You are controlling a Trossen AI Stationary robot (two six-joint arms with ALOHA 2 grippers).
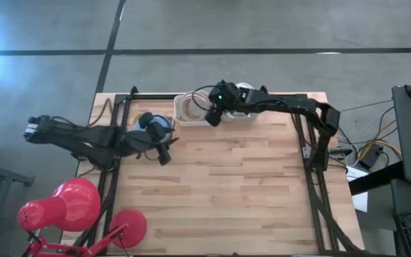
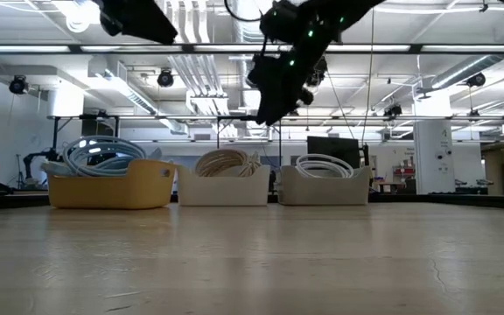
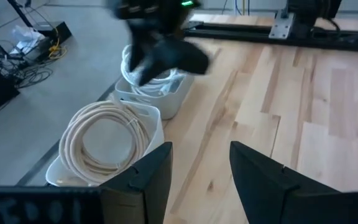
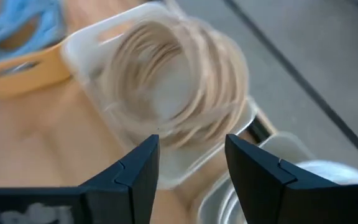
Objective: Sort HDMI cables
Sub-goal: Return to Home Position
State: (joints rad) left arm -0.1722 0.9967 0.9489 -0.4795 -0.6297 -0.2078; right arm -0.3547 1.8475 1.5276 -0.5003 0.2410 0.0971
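Observation:
Three bins stand in a row along the table's far edge. A yellow bin (image 2: 112, 185) holds light blue cable coils (image 2: 101, 154). A white bin (image 2: 223, 186) holds beige coils (image 3: 104, 137), and another white bin (image 2: 324, 186) holds white coils (image 2: 325, 164). My right gripper (image 1: 211, 118) hangs open and empty above the beige and white bins; its wrist view looks down on the beige coils (image 4: 173, 81). My left gripper (image 1: 164, 153) is open and empty, raised just near of the yellow bin (image 1: 155, 123). In its wrist view the right gripper (image 3: 160, 50) partly hides the white coils (image 3: 151, 81).
A red desk lamp (image 1: 70, 207) sits at the table's near left corner. Black frame rails (image 1: 309, 143) run along the left and right sides. Bare wood (image 1: 220, 193) stretches from the bins to the near edge.

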